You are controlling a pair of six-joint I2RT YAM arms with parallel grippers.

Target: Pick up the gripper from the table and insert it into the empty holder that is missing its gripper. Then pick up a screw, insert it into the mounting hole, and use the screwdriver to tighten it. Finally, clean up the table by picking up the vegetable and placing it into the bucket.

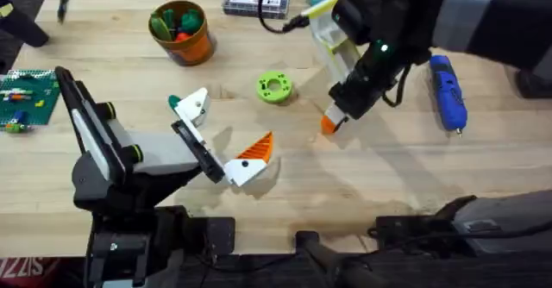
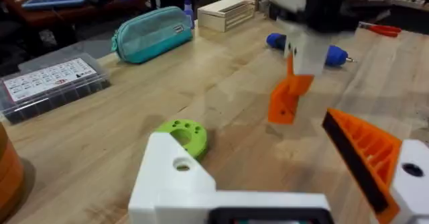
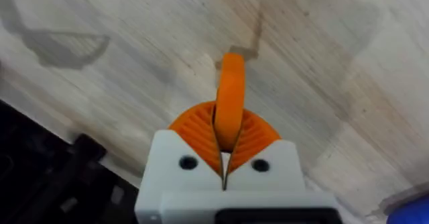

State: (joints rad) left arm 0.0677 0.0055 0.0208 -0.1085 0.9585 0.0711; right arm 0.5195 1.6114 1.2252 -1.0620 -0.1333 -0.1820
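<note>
Nearest to you, the left hand [image 1: 226, 143] lies low over the front of the worktop [image 1: 388, 193], spread wide and holding nothing. One end of its bar carries an orange fingertip [image 1: 255, 150]; the other ends in the bare white holder [image 1: 194, 104], still missing its piece. So the insertion is not yet done.

Just past it, right of the middle, your right hand [image 1: 332, 122] is clamped on the loose orange fingertip, which hangs just above the wood, near the left hand but clear of it. I judge the pickup complete and the carry to the holder as the step in hand. The screw, the tightening and the tidy-up all remain, by the look of things.

Farther back, the green holed disc [image 1: 274, 87] lies between the two hands, and the screwdriver [image 1: 448, 92] rests untouched at the right. The bucket [image 1: 183, 33] stands at the far left with toy pieces in it; the vegetable I cannot pick out on the boards.

The right wrist view gives you what the overhead cannot: the orange piece pinched edge-on between the ribbed pads [image 3: 193, 125], pointing down at the wood. The left wrist view shows the holder's open mounting hole [image 2: 181, 163] facing up, with the held piece hanging beyond it and the teal pouch [image 2: 153, 33] at the back.
</note>
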